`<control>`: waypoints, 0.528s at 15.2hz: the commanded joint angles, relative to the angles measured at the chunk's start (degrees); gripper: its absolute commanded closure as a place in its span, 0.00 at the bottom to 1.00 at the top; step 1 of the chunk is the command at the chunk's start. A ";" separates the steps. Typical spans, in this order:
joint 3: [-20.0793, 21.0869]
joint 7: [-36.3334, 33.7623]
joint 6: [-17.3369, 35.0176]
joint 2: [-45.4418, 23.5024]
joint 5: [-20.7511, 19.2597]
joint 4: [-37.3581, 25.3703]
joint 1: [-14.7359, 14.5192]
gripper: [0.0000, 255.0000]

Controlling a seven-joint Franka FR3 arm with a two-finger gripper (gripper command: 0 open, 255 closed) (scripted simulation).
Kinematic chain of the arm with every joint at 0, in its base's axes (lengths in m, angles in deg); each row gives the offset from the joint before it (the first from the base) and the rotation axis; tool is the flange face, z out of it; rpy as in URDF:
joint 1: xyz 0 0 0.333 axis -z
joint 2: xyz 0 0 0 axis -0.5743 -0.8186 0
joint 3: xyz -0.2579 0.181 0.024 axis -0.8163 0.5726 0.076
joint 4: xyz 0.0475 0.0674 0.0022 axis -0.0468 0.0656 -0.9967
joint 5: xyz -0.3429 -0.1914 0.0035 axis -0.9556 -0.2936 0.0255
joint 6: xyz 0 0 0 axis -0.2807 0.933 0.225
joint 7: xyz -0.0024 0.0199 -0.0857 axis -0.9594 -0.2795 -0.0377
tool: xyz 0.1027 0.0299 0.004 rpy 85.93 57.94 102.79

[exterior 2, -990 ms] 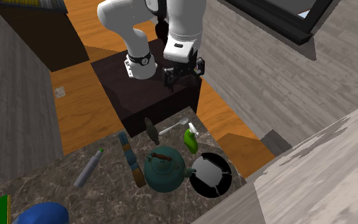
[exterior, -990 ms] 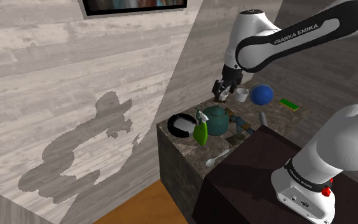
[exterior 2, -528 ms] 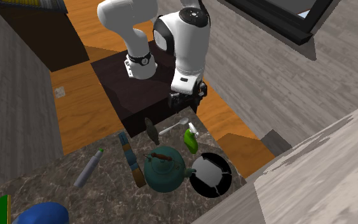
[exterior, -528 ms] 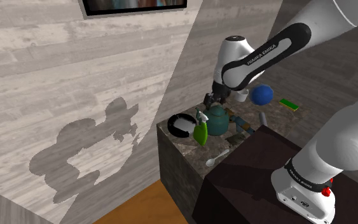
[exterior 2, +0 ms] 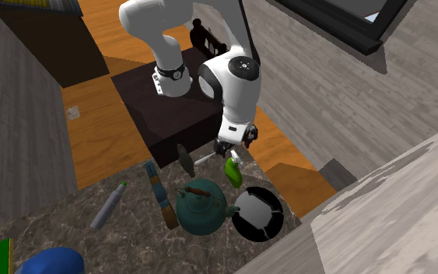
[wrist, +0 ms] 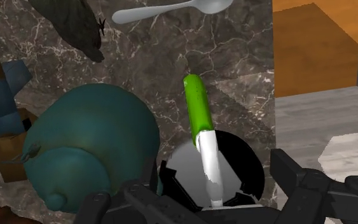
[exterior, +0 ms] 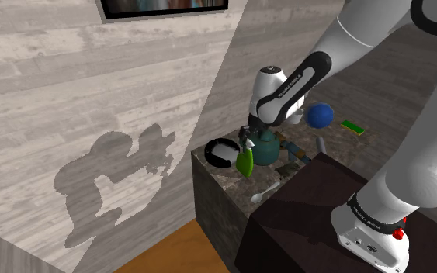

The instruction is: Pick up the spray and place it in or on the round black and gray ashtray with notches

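Your claw (wrist: pixel 193 189) spread wide over the green spray (wrist: pixel 196 105), gripping nothing, black-and-grey ashtray (wrist: pixel 246 159) just beside it on the bench (wrist: pixel 234 63)

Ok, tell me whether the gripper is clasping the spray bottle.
No, in the wrist view the gripper holds its black fingers wide apart, neither touching the green spray bottle.
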 commanded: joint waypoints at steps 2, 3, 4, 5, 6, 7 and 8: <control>-0.32 -0.68 2.54 -3.01 -0.70 -0.50 -0.27 0.00; -0.46 -0.85 3.28 -3.90 -0.92 -0.66 -0.34 0.00; -0.61 -1.01 4.01 -4.80 -1.14 -0.83 -0.43 0.00; -0.77 -1.17 4.73 -5.71 -1.34 -1.02 -0.53 0.00; -0.86 -1.26 5.14 -6.23 -1.46 -1.13 -0.60 0.00; -0.87 -1.26 5.14 -6.23 -1.45 -1.12 -0.60 0.00; -0.87 -1.25 5.14 -6.23 -1.45 -1.13 -0.61 0.00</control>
